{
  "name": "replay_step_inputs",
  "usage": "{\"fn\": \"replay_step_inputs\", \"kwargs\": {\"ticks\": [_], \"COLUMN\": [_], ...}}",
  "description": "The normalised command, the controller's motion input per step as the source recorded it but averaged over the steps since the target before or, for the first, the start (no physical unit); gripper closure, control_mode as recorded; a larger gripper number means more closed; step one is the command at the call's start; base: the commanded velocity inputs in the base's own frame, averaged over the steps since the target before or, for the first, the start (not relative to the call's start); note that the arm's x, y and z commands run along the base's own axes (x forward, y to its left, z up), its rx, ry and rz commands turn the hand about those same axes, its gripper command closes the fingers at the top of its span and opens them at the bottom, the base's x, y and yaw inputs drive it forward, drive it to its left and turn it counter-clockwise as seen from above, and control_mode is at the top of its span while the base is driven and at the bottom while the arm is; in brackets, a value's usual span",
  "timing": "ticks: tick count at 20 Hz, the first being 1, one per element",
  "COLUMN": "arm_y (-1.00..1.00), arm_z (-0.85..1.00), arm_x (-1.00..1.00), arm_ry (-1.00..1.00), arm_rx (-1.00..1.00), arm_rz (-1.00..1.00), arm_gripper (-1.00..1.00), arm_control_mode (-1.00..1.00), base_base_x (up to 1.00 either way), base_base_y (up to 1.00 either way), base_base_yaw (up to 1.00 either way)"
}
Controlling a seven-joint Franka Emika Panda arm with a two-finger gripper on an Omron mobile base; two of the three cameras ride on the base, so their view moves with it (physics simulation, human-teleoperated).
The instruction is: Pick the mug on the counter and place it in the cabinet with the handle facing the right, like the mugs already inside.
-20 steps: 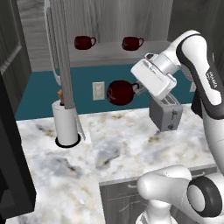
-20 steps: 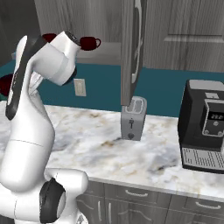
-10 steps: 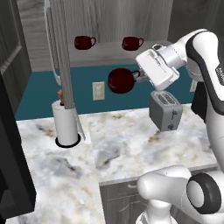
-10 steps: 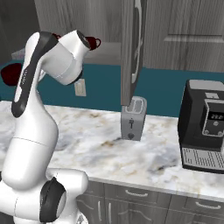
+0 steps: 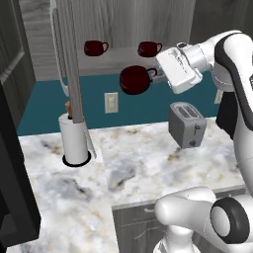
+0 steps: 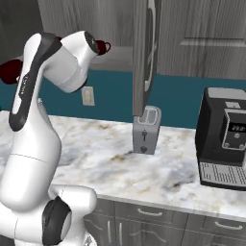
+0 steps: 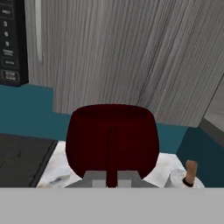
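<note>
two red mugs [image 5: 96,48] already stand on the shelf of the cabinet [image 5: 118,22], its door [image 5: 66,74] open. the gripper [image 5: 157,74] is closed on the handle of the mug [image 5: 135,79] and holds it in the air, just below the shelf, high above the counter [image 5: 138,163] and near the toaster [image 5: 187,124].

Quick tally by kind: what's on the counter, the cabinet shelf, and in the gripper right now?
Red mugs: 3 (held mug, shelf mug, second shelf mug)
Toaster: 1
Coffee machine: 1
Paper towel holder: 1
Total: 6
</note>
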Motion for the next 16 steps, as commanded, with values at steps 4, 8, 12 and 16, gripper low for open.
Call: {"fn": "replay_step_inputs", "kwargs": {"ticks": [4, 8, 12, 16], "arm_y": [-0.15, -0.20, -0.05, 0.00], "arm_z": [0.16, 0.00, 0.04, 0.11], "arm_x": [0.18, 0.37, 0.26, 0.15], "arm_ry": [0.21, 0.14, 0.00, -0.01], "arm_rx": [0.06, 0.11, 0.13, 0.14], "arm_rz": [0.00, -0.01, -0.06, -0.05], "arm_gripper": [1.00, 1.00, 1.00, 1.00], "arm_control_mode": [-1.00, -1.00, -1.00, -1.00], "base_base_x": [0.00, 0.00, 0.00, 0.00], "base_base_y": [0.00, 0.00, 0.00, 0.00], "base_base_yaw": [0.00, 0.00, 0.00, 0.00]}}
